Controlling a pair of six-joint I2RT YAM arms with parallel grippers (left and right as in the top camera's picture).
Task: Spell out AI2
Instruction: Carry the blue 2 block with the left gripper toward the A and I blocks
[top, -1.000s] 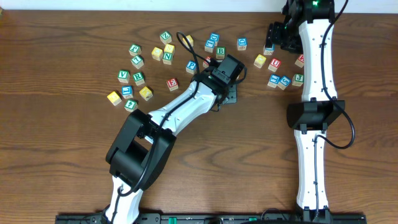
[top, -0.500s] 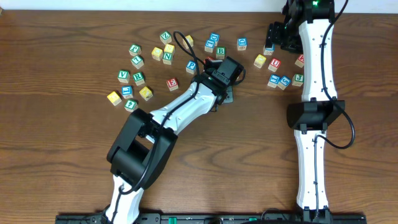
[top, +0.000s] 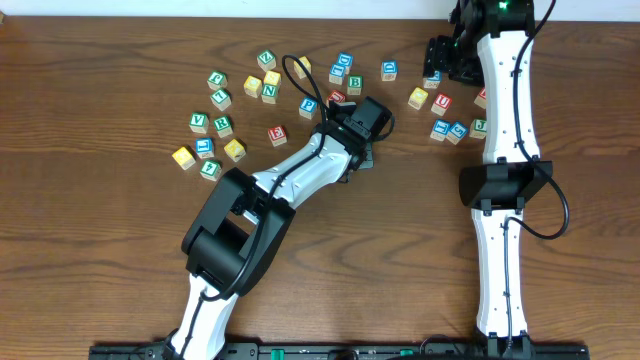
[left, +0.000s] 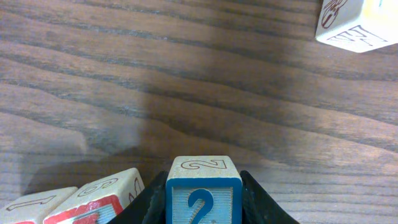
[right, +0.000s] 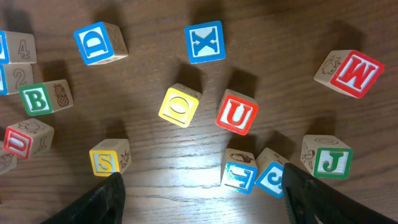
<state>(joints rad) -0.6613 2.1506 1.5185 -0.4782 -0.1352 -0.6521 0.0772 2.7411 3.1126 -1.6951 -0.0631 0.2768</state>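
Observation:
My left gripper (left: 203, 182) is shut on a blue block with the number 2 (left: 203, 190) and holds it low over the wood table. In the overhead view the left gripper (top: 361, 150) is at the table's middle, just below the block cluster, and hides the 2 block. My right gripper (right: 205, 190) is wide open and empty, above loose blocks O (right: 179, 106), U (right: 236, 113) and S (right: 107, 158). In the overhead view the right gripper (top: 441, 58) is at the back right. I cannot make out an A or an I block.
Many letter blocks lie scattered across the back of the table, from a left group (top: 214, 125) to a right group (top: 447, 115). Two blocks (left: 99, 198) lie just left of the held block, and another (left: 357, 22) lies farther ahead on the right.
The left arm has shifted slightly, its elbow swinging right, with the gripper staying near the same spot. The right arm has not moved.

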